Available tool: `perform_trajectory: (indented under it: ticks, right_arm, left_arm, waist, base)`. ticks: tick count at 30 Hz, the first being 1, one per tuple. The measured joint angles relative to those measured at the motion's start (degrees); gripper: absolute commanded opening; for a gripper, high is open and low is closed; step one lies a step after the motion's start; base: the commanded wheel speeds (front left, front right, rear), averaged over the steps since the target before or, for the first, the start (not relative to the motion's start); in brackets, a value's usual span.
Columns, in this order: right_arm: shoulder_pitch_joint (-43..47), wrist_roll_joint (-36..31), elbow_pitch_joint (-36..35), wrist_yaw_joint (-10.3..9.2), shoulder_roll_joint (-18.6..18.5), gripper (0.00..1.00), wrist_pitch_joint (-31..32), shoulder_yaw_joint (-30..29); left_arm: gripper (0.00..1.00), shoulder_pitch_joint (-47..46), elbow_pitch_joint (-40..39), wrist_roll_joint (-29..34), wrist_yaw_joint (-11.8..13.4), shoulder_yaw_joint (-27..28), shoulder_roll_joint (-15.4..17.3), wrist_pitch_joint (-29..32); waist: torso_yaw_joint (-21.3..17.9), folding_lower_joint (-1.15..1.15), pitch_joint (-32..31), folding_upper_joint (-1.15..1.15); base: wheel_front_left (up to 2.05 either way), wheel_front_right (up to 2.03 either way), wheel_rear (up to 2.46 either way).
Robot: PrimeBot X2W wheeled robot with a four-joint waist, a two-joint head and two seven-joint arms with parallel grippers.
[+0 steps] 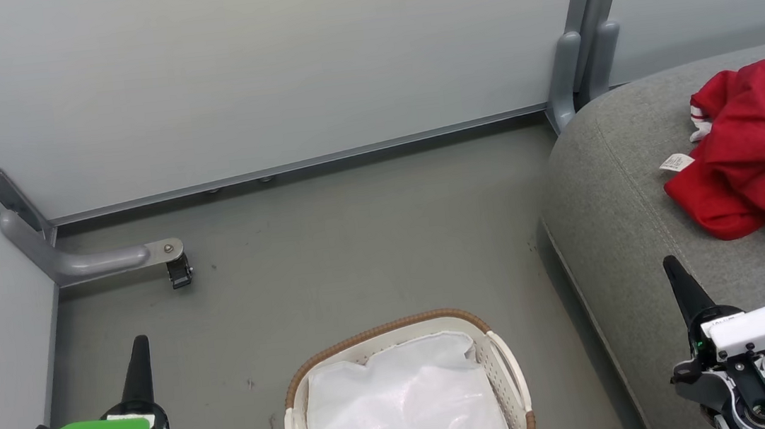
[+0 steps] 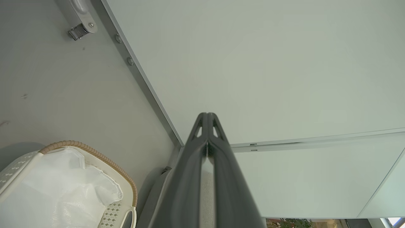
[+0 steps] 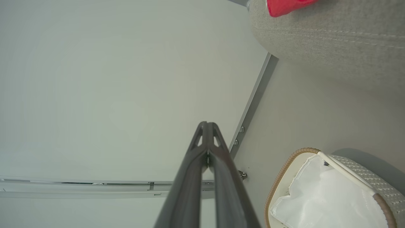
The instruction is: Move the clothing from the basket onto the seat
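The red clothing (image 1: 763, 146) with white stripes and lettering lies crumpled on the grey seat (image 1: 626, 231) at the right; its edge (image 3: 284, 5) also peeks in at the top of the right wrist view. The white basket (image 1: 505, 365) with brown woven rim stands on the floor at bottom centre, holding just its white liner (image 1: 402, 404). My left gripper (image 1: 139, 343) is shut and empty, left of the basket. My right gripper (image 1: 672, 266) is shut and empty, over the seat's front edge. Both wrist views show the fingers pressed together (image 2: 207, 117) (image 3: 207, 125).
Pale partition walls (image 1: 268, 70) close off the back and left. A grey metal foot with a caster (image 1: 179, 271) sticks out on the floor at the left. A grey post (image 1: 583, 58) stands behind the seat's corner.
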Motion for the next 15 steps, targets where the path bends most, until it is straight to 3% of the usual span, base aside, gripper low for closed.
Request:
perform_trajectory:
  ticks: [15]
  right_arm:
    - [0.1,6.3,-0.9,-0.01,0.0,0.00,1.7,-0.8]
  left_arm:
    - [0.00,-0.8,-0.8,-6.2,-0.5,0.6,0.0,1.7]
  waist:
    - [-0.2,0.00,-0.2,0.00]
  base:
    - [0.00,0.00,0.00]
